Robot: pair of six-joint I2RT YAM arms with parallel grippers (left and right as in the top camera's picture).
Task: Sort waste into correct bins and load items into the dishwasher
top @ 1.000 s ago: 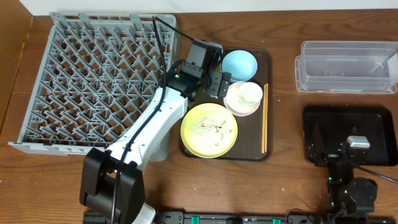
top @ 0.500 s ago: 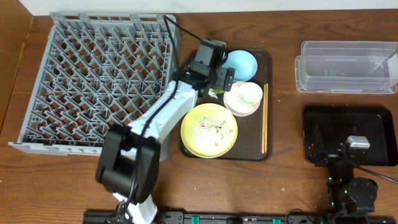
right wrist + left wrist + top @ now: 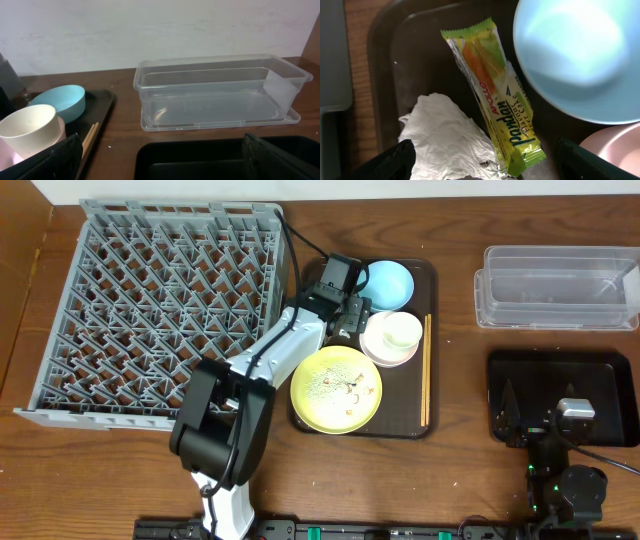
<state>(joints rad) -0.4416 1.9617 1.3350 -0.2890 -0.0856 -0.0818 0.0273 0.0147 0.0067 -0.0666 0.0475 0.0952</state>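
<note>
Left-wrist close-up of glossy yellow-green wrapper (image 3: 495,95) and crumpled tissue (image 3: 445,142), hidden overhead under left gripper (image 3: 349,313).
Both at 10 o'clock on brown tray (image 3: 405,408), between its widely parted, empty jaws; right gripper (image 3: 157,150) parted too, over matte black tray (image 3: 600,370) at 4 o'clock.

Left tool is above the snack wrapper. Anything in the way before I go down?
Nothing visible covers the snack wrapper; it lies exposed under the open left tool. The crumpled tissue touches one side and the light blue bowl sits close on the other, so either might get caught.
</note>
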